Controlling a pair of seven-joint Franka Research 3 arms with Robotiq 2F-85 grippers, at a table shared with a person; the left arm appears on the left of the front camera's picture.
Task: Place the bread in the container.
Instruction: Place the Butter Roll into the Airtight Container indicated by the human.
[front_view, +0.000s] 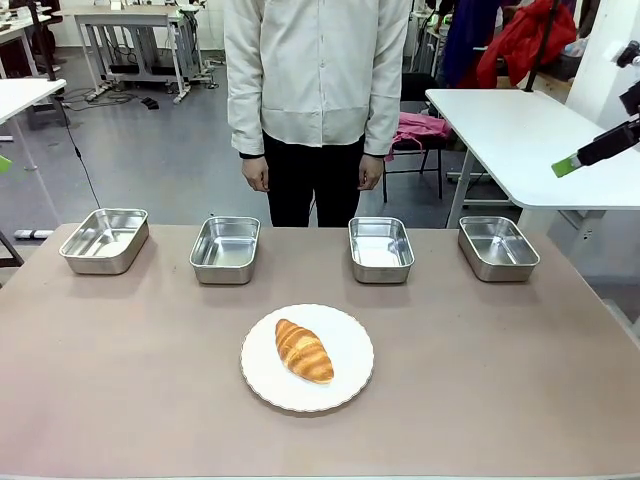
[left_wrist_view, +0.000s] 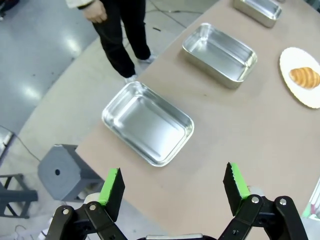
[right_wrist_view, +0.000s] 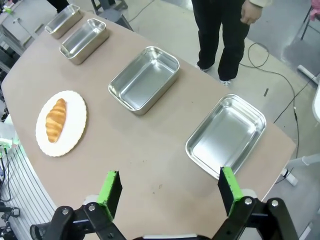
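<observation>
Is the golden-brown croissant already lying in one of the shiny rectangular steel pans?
No, the golden-brown croissant lies on the round white plate, in front of the pans.

A croissant (front_view: 303, 350) lay on a round white plate (front_view: 349, 371) near the middle of the table (front_view: 490, 390). Beyond it four steel pans (front_view: 226, 251) stood in a row, and a person (front_view: 316, 90) stood behind them, arms down.

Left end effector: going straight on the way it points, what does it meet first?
Probably the nearest container, at the row's end; the left end effector looks aimed at it, depth unclear.
</observation>
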